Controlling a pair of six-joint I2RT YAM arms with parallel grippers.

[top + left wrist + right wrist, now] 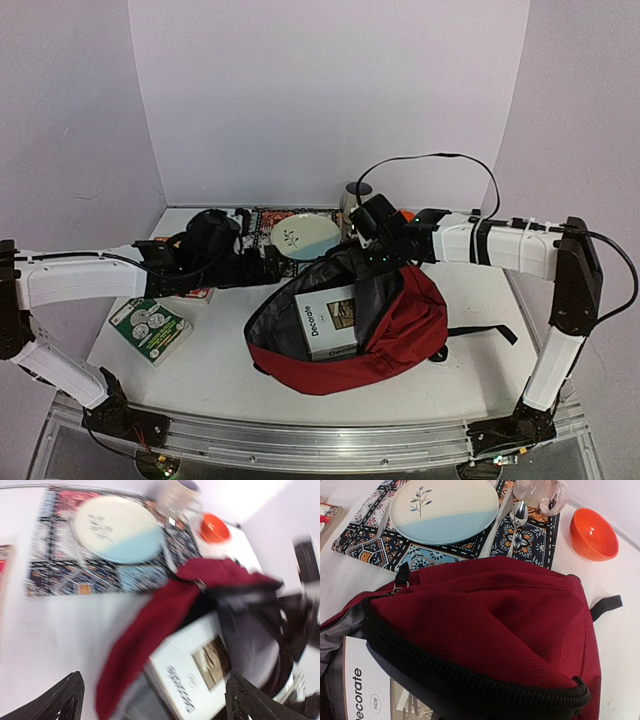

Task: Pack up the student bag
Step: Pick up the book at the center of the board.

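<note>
Your left hand (155, 676) has its two fingers spread wide with nothing gripped between them; from overhead it hovers just off the student bag's (395, 325) mouth, at about 10 o'clock from it, and its own wrist view is blurred; your right hand (368, 252) sits at the bag's upper rim, at 12 o'clock on the bag, but its fingers are out of sight in its wrist view and too small overhead, so nothing lets you tell whether they are together, apart or clamped on the fabric; the student bag lies at the middle of the counter (220, 375), dark red outside with grey lining showing, its mouth open toward 10 o'clock and the black zip edge arched over it; inside the mouth lies a white book (330, 322) with "Decorate" on its cover; beyond the bag, at 11 o'clock, a patterned placemat (532, 542) carries a cream-and-pale-blue plate (444, 510); a spoon (518, 517) lies on the mat just at 3 o'clock of the plate, a clear-looking cup (540, 492) stands at the mat's 1 o'clock corner, and an orange bowl (593, 532) stands on the bare counter just off the mat at 3 o'clock; at 9 o'clock from the bag, well apart, a green-covered booklet (150, 328) lies flat.
</note>
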